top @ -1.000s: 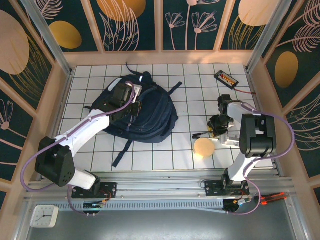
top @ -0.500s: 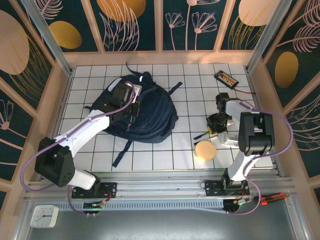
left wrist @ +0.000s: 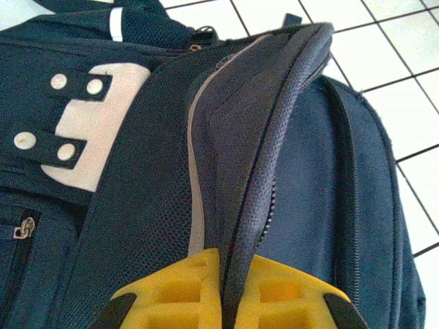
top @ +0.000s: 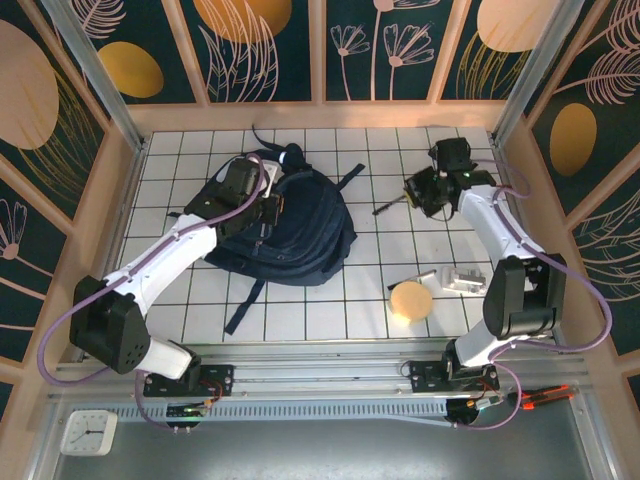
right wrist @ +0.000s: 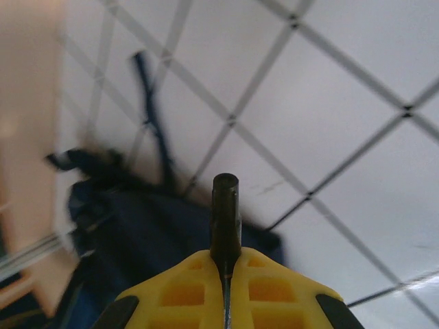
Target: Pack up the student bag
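The student bag (top: 300, 230), a large navy backpack, lies at the table's middle left. My left gripper (top: 266, 212) rests on its top. In the left wrist view the yellow fingers (left wrist: 185, 288) are shut on the bag's zippered opening edge (left wrist: 257, 199), next to the white patch (left wrist: 96, 130). My right gripper (top: 413, 192) hangs over the back right tiles, shut on a thin dark pen-like stick (top: 390, 205) that points left toward the bag. From the right wrist, that stick (right wrist: 225, 205) juts out between the fingers (right wrist: 185, 288), with the bag (right wrist: 151, 240) blurred behind it.
A round tan disc (top: 409, 300) and a small silver block (top: 465, 279) lie at the front right. A black device with an orange label (top: 452, 156) sits at the back right corner. Wooden walls border the tiled table (top: 380, 300).
My right gripper closed on the dark stick at the front right, lifted it and swung to the back of the table. The left gripper stays clamped on the bag.
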